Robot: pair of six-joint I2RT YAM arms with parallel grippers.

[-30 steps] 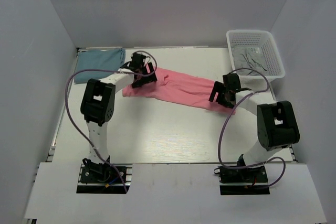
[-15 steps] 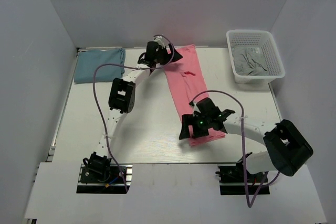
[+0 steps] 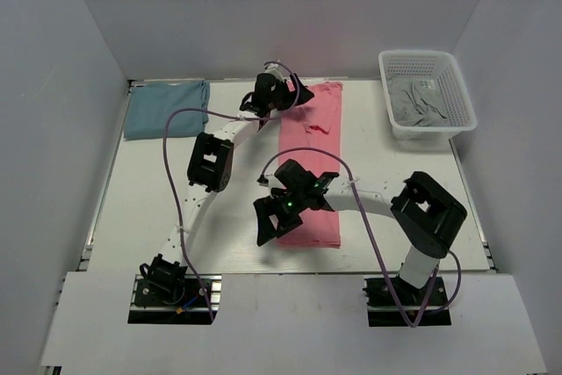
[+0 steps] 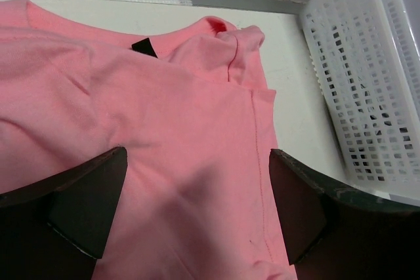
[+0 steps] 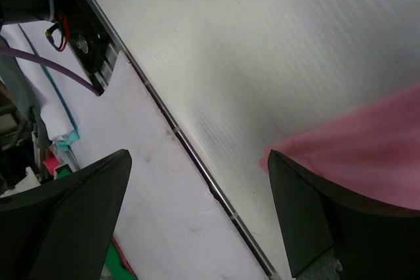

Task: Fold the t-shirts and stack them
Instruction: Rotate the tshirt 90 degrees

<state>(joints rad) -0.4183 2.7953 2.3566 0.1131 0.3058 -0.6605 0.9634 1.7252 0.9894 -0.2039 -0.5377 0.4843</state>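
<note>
Where the salmon pink t-shirt lies on the counter, it forms a long narrow strip running from the far edge toward the near edge, slightly right of centre. Its neck end points to the far edge; the left wrist view shows the small dark neck label there, with a bunched fold of cloth just beside it.

The left claw is positioned over the far end of this shirt. Its fingers stand wide apart, with pink cloth spread beneath and between them; nothing is clamped.

The right claw is positioned at the near left corner of the strip. Its fingers are likewise spread apart and hold nothing. In the right wrist view the pink corner ends just beside one finger, and bare counter fills the gap between the two. Whether either claw touches the cloth cannot be determined.

The dusty teal-blue t-shirt lies folded flat in the far left corner, well apart from the pink one.

A white mesh basket stands in the far right corner and contains crumpled grey cloth.
</note>
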